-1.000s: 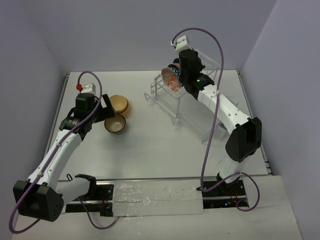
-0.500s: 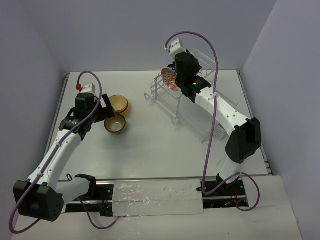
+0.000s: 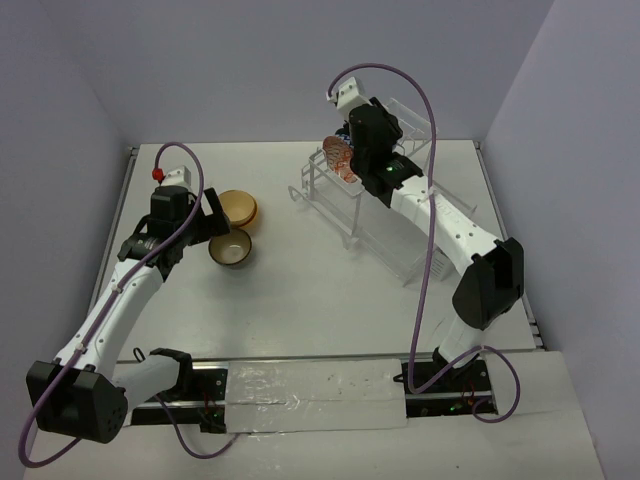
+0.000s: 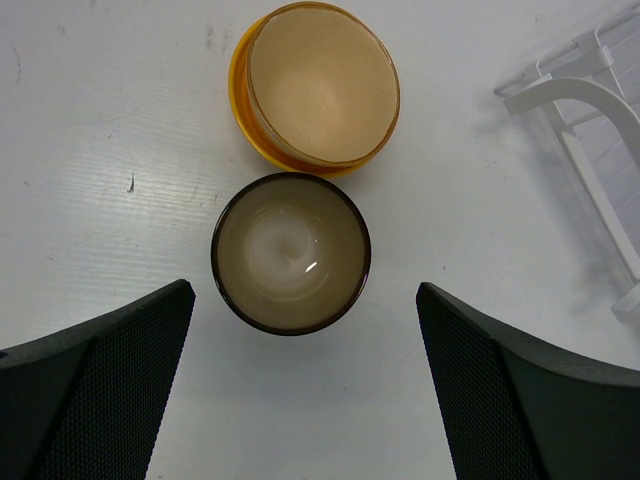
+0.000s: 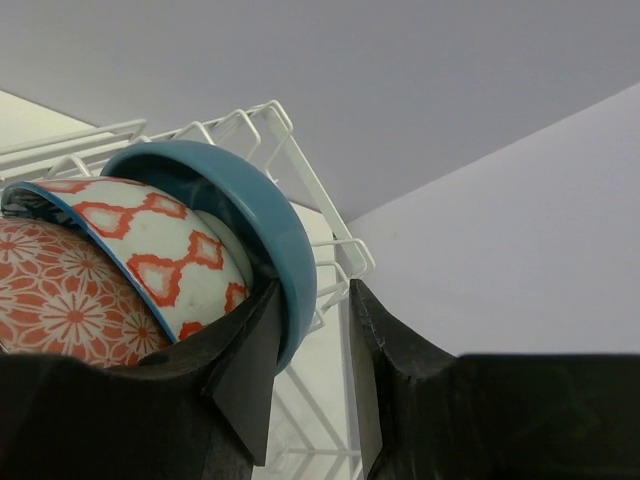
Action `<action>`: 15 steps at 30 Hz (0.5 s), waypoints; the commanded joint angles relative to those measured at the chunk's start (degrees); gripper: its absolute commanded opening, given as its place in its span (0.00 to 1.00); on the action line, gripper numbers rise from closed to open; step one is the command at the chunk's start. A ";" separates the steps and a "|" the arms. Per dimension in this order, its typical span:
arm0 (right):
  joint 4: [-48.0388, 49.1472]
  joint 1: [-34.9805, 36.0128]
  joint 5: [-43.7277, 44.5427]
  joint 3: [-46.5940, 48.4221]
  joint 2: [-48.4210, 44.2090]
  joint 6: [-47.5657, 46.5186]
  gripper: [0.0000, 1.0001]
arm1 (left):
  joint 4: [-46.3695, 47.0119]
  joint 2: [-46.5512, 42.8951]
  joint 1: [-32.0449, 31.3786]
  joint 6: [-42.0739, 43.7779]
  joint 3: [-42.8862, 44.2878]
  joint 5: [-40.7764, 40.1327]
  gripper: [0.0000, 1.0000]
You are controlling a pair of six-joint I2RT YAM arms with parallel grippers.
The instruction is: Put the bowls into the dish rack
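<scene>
Blue bowl (image 5: 250,215) and two patterned bowls (image 5: 170,250) racked, right gripper (image 5: 312,295) slack astride its rim; orange-yellow bowl (image 4: 315,85) and tan bowl (image 4: 290,252) remaining, the latter beneath spread left gripper (image 4: 305,300).

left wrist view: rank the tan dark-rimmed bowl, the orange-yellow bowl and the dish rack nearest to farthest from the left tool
1. tan dark-rimmed bowl: on the table just ahead of the open left tool, centred.
2. orange-yellow bowl: directly beyond the tan one, close against it.
3. dish rack: off at the right edge, farthest.
</scene>
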 commanded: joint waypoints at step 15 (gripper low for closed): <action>-4.39 2.18 -6.61 0.17 -7.05 5.32 0.58 | 1.97 -1.24 0.65 0.40 -0.67 1.38 0.99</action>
